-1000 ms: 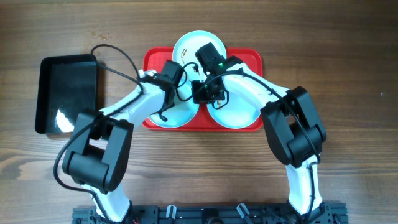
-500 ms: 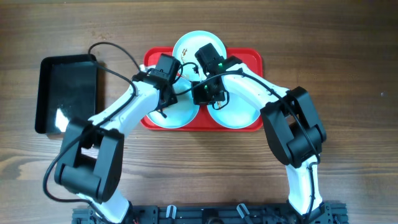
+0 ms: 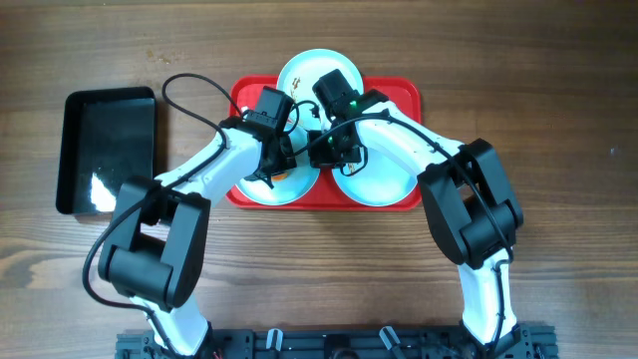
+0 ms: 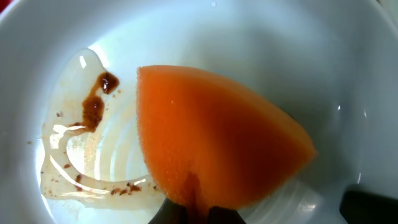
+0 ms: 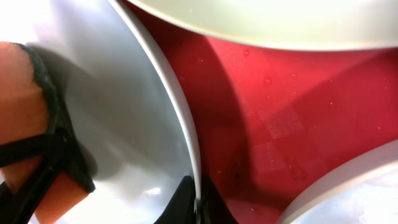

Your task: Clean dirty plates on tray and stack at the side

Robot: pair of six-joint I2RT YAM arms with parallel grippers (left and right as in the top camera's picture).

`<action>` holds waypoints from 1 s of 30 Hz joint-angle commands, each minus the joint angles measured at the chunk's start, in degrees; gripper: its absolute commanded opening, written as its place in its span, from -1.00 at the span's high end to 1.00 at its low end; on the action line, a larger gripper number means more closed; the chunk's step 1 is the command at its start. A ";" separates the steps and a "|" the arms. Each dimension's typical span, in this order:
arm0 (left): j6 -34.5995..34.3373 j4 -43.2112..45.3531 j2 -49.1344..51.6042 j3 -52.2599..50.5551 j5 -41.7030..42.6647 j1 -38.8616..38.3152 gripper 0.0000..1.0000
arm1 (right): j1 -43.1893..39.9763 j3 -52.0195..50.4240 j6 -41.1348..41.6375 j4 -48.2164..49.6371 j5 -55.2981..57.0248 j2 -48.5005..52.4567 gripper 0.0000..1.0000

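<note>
Three pale plates lie on the red tray (image 3: pixel 404 95): one at the back (image 3: pixel 304 70), one front left (image 3: pixel 264 189), one front right (image 3: pixel 384 184). My left gripper (image 3: pixel 279 160) is shut on an orange sponge (image 4: pixel 217 149) pressed inside the front-left plate (image 4: pixel 323 56), next to a brown smear (image 4: pixel 96 102) and wet streaks. My right gripper (image 3: pixel 321 152) is shut on that plate's rim (image 5: pixel 186 137), with red tray (image 5: pixel 280 112) beside it. The sponge and left gripper show at the left edge of the right wrist view (image 5: pixel 25 124).
A black rectangular bin (image 3: pixel 108 148) stands on the wooden table left of the tray. The back plate's edge (image 5: pixel 267 25) and the front-right plate's edge (image 5: pixel 348 186) lie close to my right gripper.
My left gripper with the sponge has shifted slightly right and forward inside the front-left plate after swinging back and left. The right arm has stayed on the rim.
</note>
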 commanded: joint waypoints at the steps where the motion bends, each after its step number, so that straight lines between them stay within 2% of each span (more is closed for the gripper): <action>1: 0.87 1.14 5.16 0.11 0.92 0.48 0.92 | 0.20 -1.33 -0.46 -2.03 2.12 2.40 0.91; 10: 2.01 -0.11 10.32 -0.15 -11.30 2.03 0.92 | 0.17 -1.33 -0.57 -4.57 3.78 2.40 0.91; 19: 1.99 -3.17 10.73 -0.15 -19.28 4.70 0.92 | 0.20 -1.33 -0.63 -5.01 3.85 2.40 0.91; 26: 1.95 -4.28 10.67 -0.09 -20.68 7.10 0.92 | 0.20 -1.33 -0.61 -5.27 3.82 2.40 0.91; 30: 1.90 -5.11 8.63 0.76 -17.75 7.32 0.92 | 0.20 -1.33 -0.59 -5.42 3.85 2.40 0.91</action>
